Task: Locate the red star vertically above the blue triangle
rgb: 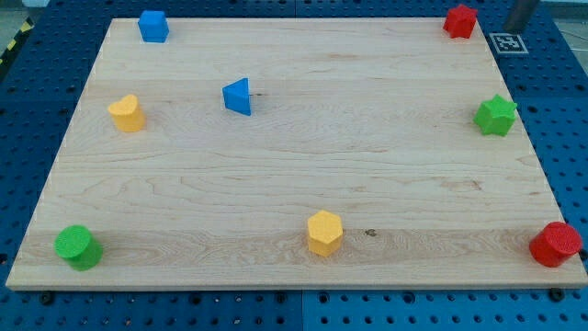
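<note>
The wooden board [294, 184] carries everything here, eight blocks in all, resting on a blue pegboard bench [570, 119]. Starting at the view's left, a green cylinder [77, 246] sits in the bottom left corner, close to the board's edge. Up from it, near the left side, is a yellow block [127, 113] of rounded shape, and further toward the view's top a blue cube-like block [152, 26] sits by the top left corner. A little to the right of the yellow one lies the blue triangle [238, 96], apart from all its neighbours. Moving on, a yellow hexagon [324, 232] stands near the bottom edge around the middle. Over on the right, the red star [460, 20] sits in the top right corner, far across the board from the blue triangle. Below it, at the right edge, is a green star [496, 115], and a red cylinder [555, 244] hangs at the bottom right corner. That makes two blocks each in red, green, yellow and blue. A dark rod [522, 13] shows at the view's top right, off the board; my tip cannot be made out, and the arm has no fingers to spread or press together.
</note>
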Robot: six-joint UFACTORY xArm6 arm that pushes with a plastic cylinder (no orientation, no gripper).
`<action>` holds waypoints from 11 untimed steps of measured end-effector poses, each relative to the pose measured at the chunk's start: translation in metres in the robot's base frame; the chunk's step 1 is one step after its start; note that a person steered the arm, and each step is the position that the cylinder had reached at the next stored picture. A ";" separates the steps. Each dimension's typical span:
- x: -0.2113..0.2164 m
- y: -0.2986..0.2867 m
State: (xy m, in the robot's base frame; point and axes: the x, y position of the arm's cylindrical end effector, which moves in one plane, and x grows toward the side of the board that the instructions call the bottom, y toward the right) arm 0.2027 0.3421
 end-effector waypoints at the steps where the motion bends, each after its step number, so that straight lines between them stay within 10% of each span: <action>1: -0.011 -0.015; 11: 0.083 -0.208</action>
State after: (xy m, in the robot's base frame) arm 0.2856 0.1336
